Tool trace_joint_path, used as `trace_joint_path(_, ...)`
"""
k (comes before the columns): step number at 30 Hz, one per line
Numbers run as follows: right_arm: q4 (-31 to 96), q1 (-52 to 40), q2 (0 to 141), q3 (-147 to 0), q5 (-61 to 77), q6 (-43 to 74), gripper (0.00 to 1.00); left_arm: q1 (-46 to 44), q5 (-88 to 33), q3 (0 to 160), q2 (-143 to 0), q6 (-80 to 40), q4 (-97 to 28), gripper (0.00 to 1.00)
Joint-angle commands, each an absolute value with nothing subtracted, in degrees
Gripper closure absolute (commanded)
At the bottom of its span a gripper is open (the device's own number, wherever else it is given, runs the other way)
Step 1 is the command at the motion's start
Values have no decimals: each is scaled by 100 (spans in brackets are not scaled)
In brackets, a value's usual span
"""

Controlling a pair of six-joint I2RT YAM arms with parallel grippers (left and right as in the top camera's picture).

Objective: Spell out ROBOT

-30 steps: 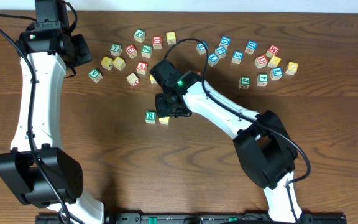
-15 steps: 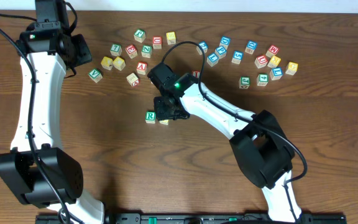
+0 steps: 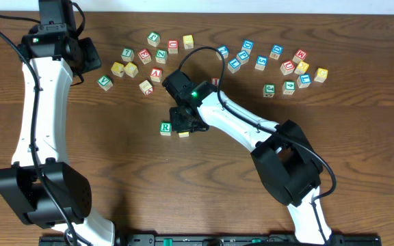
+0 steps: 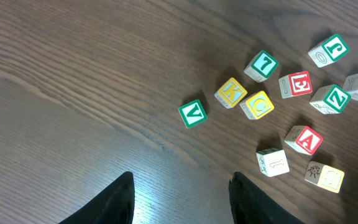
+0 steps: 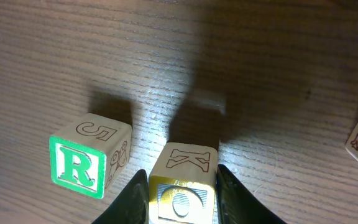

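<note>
Nearest, the right claw (image 5: 182, 186) has drawn its jaws in over the last second and now presses both sides of the yellow O cube (image 5: 182, 202), which sits on the bench (image 5: 278, 74) just right of the green R cube (image 5: 76, 167) with a slim gap, so I judge the second letter is being nudged into line. The O cube has shifted slightly right since the earlier overhead frame. Farther back, the loose cubes (image 3: 261, 62) lie scattered as before, and the left claw (image 4: 179, 193) hangs moderately open, holding nothing.
</note>
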State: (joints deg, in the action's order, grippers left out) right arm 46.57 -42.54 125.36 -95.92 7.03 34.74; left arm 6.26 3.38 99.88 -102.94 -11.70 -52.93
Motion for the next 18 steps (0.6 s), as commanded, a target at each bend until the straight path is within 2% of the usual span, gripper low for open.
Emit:
trace_joint_path(1, 4644, -4180, 12613, -9581, 596, 3516, 75, 637, 392, 9942, -10224, -1076, -5308, 52)
trace_joint_path(18, 4539, -3570, 12613, -9585, 530, 3623, 79, 635, 392, 9942, -10224, -1076, -5308, 52)
